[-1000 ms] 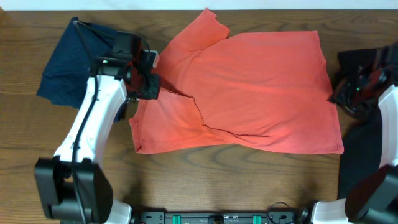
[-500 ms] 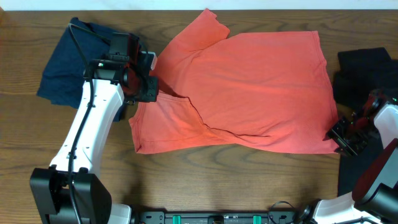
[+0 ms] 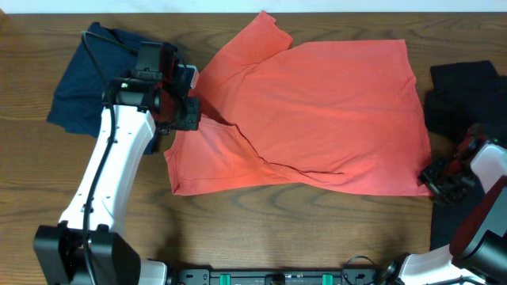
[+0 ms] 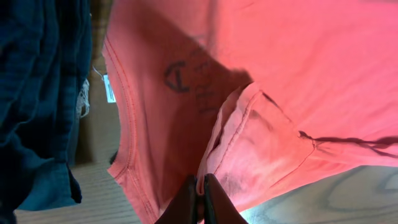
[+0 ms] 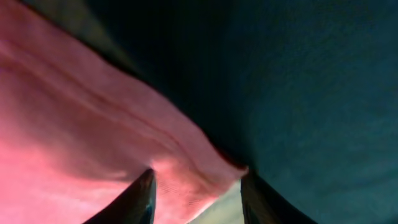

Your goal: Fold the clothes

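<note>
The coral-red T-shirt (image 3: 317, 111) lies spread across the middle of the table, back side up, with one sleeve folded over. My left gripper (image 3: 188, 111) is shut on a fold of the shirt's left edge (image 4: 200, 186); faint lettering shows through the cloth (image 4: 186, 81). My right gripper (image 3: 438, 176) is open at the shirt's lower right corner (image 5: 199, 180), fingers either side of it. A dark navy garment (image 3: 87, 79) lies at the far left. Black garments (image 3: 463, 95) lie at the right edge.
The wooden table (image 3: 261, 229) shows bare along the front. The navy garment also shows in the left wrist view (image 4: 37, 93), close beside the shirt's collar and a small white label (image 4: 109, 87). The black cloth fills the right wrist view's upper right (image 5: 311, 81).
My right gripper has moved from the shirt's right edge down to its lower right corner. My left gripper has stayed at the shirt's left edge.
</note>
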### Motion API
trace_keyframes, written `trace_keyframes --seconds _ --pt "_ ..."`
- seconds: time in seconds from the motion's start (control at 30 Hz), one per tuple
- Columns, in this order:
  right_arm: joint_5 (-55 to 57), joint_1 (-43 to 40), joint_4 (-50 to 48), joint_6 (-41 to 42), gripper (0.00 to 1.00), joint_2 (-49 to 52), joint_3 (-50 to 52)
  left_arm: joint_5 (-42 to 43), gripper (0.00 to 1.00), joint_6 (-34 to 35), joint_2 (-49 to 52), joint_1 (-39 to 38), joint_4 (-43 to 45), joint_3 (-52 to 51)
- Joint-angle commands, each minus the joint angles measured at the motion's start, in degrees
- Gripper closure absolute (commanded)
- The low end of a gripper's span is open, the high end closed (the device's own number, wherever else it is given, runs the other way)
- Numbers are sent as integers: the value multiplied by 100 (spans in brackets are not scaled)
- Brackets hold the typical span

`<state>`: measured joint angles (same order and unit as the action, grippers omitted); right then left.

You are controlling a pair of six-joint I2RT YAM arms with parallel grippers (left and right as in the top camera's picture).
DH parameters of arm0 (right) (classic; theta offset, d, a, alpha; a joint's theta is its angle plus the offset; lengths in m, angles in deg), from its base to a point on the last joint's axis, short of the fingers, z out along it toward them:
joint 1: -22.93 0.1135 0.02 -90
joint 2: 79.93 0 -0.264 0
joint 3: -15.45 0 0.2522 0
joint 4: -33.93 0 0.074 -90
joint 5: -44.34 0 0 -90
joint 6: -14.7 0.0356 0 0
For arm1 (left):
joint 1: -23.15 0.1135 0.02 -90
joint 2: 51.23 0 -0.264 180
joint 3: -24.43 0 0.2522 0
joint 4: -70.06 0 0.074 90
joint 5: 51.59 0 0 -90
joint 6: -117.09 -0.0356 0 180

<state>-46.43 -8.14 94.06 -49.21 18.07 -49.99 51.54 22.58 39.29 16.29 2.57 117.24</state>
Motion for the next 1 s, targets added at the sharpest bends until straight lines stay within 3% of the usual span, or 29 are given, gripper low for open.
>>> trace_keyframes --seconds 0.0,0.03,0.2,0.4,0.57,0.83,0.97 --pt "96 -59 -127 323 63 -11 146 -70 94 26 -118 4 -22 83" --pt "37 -59 -162 321 66 -15 131 -70 94 26 -118 4 -26 83" --pt "-214 -68 76 289 99 -20 -293 -74 94 24 -190 4 -122 85" --pt "-267 -61 1246 -391 99 -129 -1519 -496 94 28 -542 4 -553 264" --pt "-308 -35 2013 -409 99 -205 -2334 -546 94 28 -807 4 -645 269" --pt "-2037 22 1283 -791 99 -210 -2428 -551 94 24 -822 4 -728 269" --pt "-2111 127 944 -682 99 -210 -2428 -551 94 0 -822 4 -715 269"
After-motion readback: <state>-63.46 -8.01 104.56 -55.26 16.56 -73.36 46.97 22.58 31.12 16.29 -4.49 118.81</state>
